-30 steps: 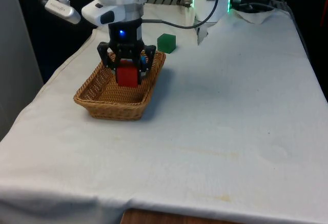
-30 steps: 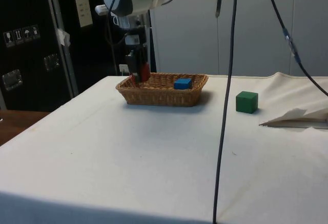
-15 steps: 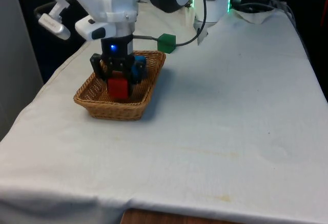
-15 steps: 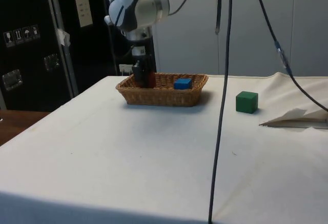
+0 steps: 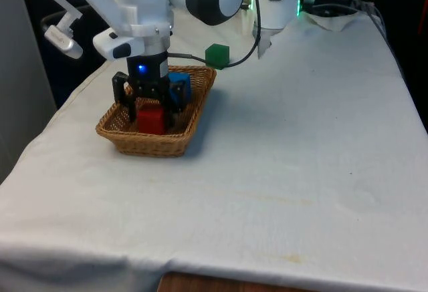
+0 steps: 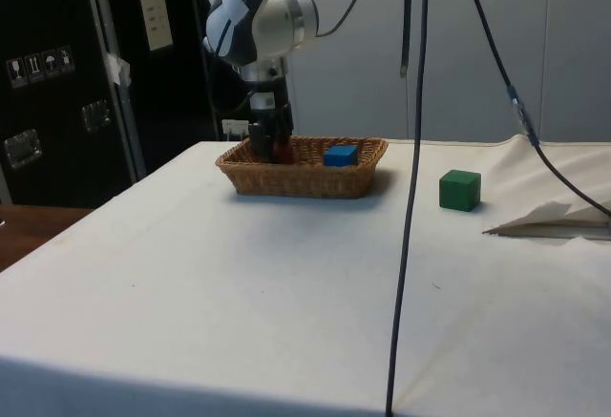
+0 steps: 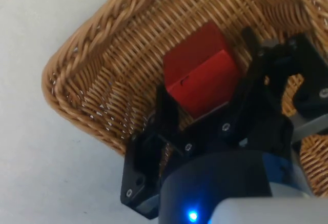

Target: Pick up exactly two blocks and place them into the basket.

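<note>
Jaws: I see them spread either side of the red block (image 7: 201, 78), no clear clamp.
Blocks: three, I count; red and blue block (image 5: 179, 85) in the basket (image 5: 117, 133), green block (image 5: 217, 55) on the desk (image 5: 301, 138) beyond it.
Gripper (image 5: 150, 107): pointing straight down into the basket.

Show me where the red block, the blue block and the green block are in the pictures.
red block (image 7: 200, 75), wrist view, on its upper face.
blue block (image 6: 340, 156), side view, on its side face.
green block (image 5: 217, 55), front view, on its front face.
</note>
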{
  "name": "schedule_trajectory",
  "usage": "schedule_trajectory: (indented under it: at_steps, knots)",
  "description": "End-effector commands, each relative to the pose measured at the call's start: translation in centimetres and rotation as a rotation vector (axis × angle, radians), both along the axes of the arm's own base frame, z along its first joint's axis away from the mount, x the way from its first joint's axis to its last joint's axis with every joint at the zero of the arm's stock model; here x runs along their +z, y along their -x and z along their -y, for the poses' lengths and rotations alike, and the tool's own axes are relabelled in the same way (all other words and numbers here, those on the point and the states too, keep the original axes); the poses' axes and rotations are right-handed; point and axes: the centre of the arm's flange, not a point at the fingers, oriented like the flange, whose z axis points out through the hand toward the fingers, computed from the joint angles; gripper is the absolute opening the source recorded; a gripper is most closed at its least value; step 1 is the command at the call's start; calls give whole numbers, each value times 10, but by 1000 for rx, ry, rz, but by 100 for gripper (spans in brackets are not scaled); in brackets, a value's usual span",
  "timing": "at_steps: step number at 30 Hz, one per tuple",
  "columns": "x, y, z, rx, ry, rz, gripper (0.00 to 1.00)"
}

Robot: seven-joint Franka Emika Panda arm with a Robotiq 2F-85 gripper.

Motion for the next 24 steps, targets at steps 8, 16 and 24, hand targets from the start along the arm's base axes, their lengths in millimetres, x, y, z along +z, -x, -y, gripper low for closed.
schedule_trajectory:
  at_steps: [8,16,24]
  knots:
    - [-1,0,2,-3,-7,1,100]
    - [23,-1,10,-17,-4,6,100]
    - [47,-2,15,-29,-9,14,100]
